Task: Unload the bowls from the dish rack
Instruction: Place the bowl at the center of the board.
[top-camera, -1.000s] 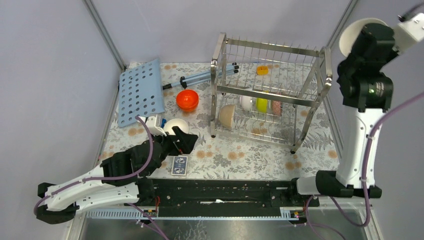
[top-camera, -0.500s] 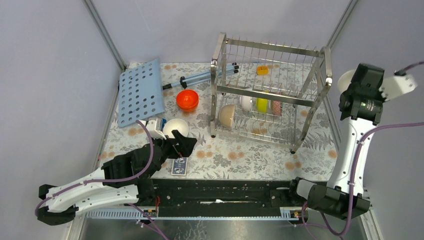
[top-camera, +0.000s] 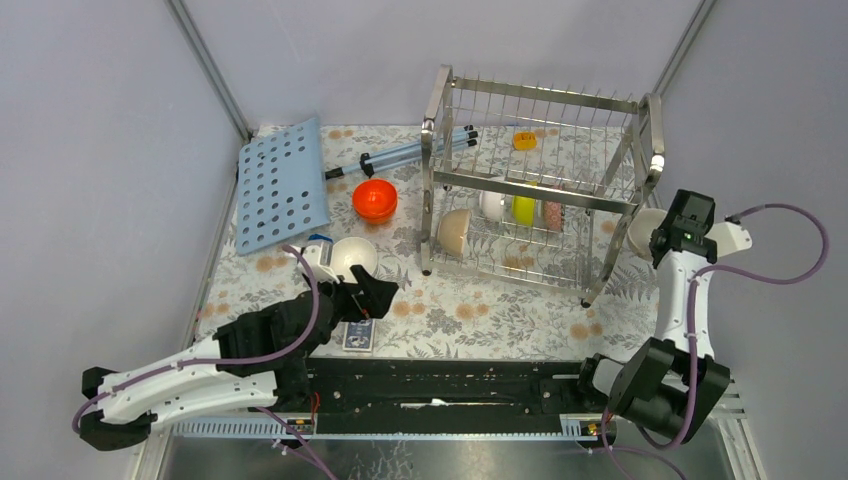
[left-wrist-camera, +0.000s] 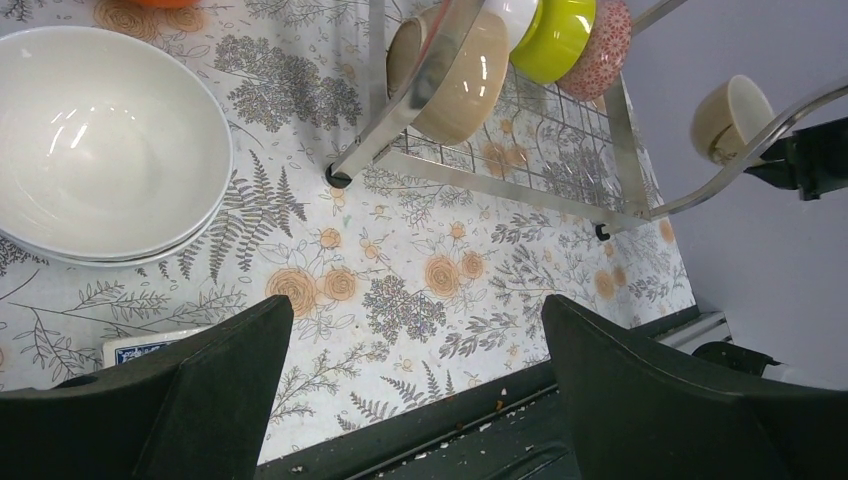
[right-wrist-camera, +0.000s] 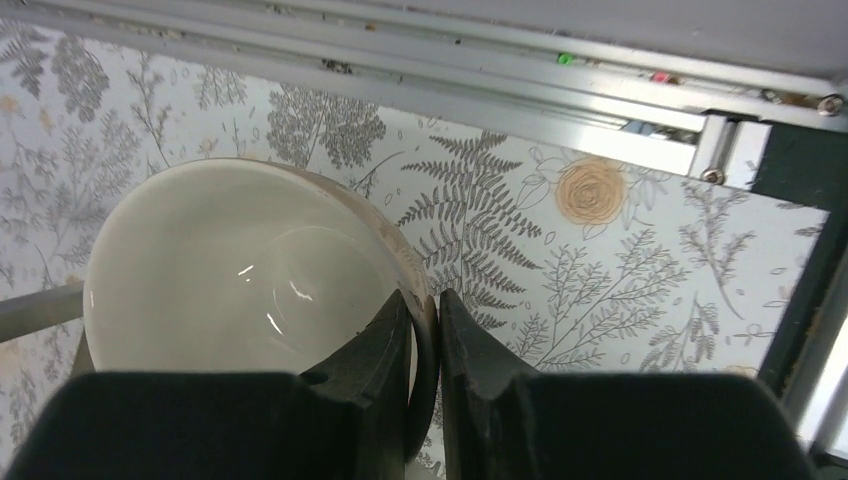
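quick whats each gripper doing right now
Left gripper: open, holding nothing.
Right gripper: shut on the rim of a cream bowl.

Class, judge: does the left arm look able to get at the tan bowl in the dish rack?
Probably yes: the open left gripper faces the tan bowl across open table, though a corner post of the dish rack partly crosses it.
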